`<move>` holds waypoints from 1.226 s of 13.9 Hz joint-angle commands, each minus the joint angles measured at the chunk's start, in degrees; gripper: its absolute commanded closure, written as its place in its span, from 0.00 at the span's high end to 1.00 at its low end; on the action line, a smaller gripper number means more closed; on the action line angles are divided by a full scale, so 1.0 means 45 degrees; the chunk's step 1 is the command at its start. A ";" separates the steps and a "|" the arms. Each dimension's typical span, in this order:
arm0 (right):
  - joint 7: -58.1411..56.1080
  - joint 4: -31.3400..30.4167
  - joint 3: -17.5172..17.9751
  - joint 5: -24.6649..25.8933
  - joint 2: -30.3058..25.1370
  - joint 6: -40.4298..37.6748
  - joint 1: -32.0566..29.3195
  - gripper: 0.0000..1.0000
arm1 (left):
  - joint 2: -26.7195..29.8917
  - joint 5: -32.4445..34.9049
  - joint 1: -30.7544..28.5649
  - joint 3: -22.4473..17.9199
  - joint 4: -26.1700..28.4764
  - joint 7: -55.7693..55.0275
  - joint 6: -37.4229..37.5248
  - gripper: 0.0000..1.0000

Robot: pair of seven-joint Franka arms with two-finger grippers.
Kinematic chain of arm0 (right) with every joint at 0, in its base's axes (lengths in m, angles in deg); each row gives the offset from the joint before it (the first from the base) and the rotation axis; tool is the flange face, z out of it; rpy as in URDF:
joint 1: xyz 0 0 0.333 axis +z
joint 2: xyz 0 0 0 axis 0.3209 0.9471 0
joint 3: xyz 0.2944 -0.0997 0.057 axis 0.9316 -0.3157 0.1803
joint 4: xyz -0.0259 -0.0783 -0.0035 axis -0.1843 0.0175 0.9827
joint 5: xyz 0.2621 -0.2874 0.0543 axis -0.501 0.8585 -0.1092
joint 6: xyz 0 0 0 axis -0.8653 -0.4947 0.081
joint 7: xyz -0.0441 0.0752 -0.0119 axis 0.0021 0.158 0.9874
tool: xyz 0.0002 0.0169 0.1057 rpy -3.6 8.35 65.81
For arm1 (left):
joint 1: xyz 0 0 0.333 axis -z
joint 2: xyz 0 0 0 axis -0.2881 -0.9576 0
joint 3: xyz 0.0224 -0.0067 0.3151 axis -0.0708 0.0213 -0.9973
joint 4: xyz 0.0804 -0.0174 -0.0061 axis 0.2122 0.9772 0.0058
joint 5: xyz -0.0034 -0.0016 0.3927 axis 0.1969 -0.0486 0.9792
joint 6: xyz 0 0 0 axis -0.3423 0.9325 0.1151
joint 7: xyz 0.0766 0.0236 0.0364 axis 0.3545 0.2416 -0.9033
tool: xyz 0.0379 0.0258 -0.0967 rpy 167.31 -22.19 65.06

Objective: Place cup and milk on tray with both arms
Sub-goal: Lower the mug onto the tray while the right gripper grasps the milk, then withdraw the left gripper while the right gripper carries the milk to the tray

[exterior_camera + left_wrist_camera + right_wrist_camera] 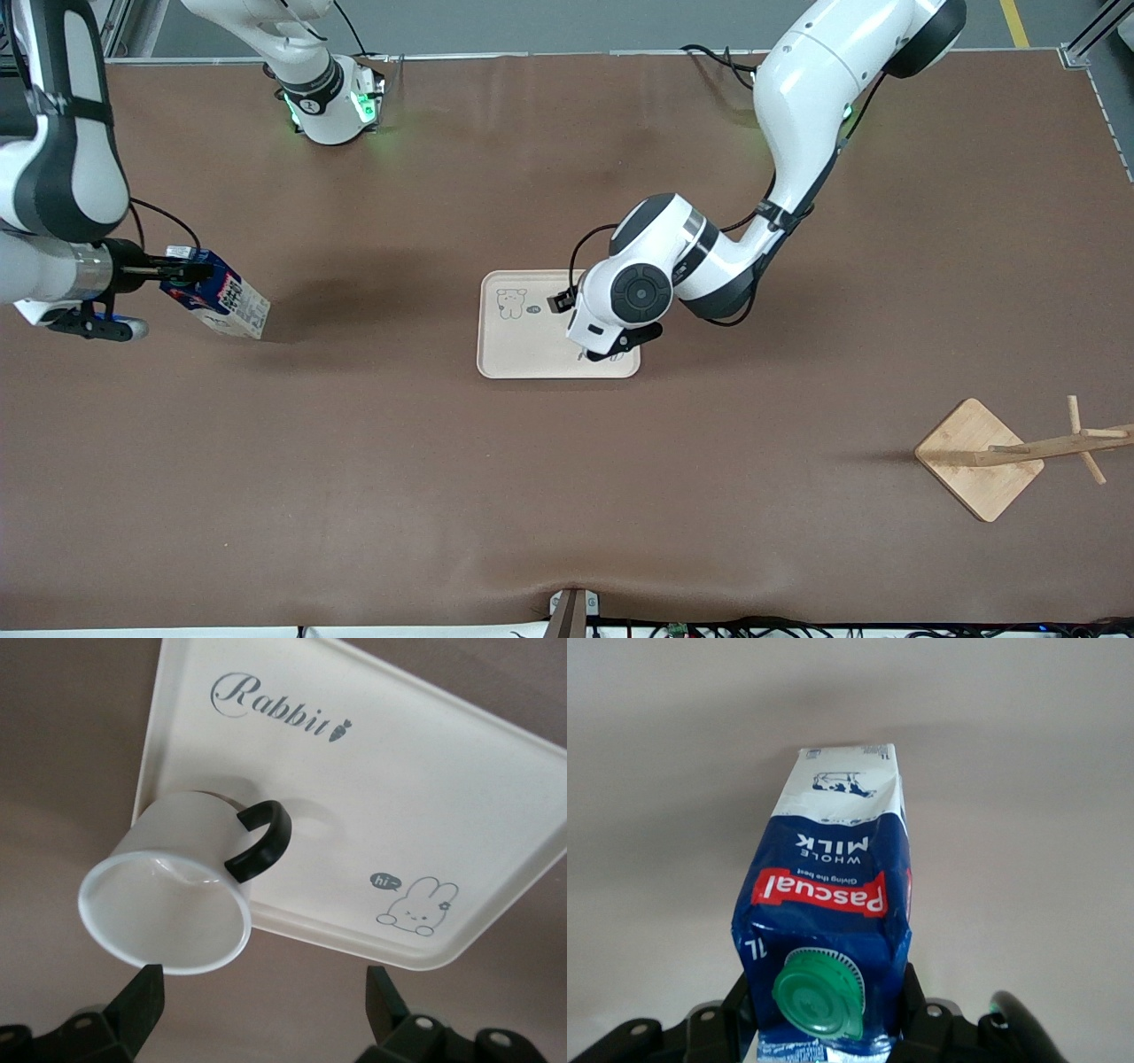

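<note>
1. Nearest the front camera stands the wooden rack [983, 458], down by the table's front edge at my left arm's end; it has no part in the job and nothing is touching it.
2. My left gripper [613, 346] sits low over the tray [523, 341], at the tray corner farthest from the camera on my left arm's side.
3. From my left wrist, the cup [182, 899] stands on the tray just inside one corner, black handle turned toward the tray's middle. My fingers [137, 1001] are spread wide with neither pad on the cup, so I judge that half of the task done.
4. What remains for my left arm is only to lift clear so the tray is free.
5. My right gripper [174, 273] is up in the air over the table's edge at my right arm's end, well apart from the tray.
6. It is clamped on the milk [220, 304] at the capped top, one finger on each side, the carton hanging tilted with its base toward the tray.
7. So the milk is picked but not delivered: I judge the carry across to the centre of the table, the upright set-down beside the cup, and the release all left to do.
</note>
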 commanded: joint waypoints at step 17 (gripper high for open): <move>0.6504 0.8161 0.0035 -0.5242 0.6377 -0.1286 0.6875 0.06 | 0.4693 0.3685 -0.5115 -0.0045 -0.0099 0.5316 0.3360 1.00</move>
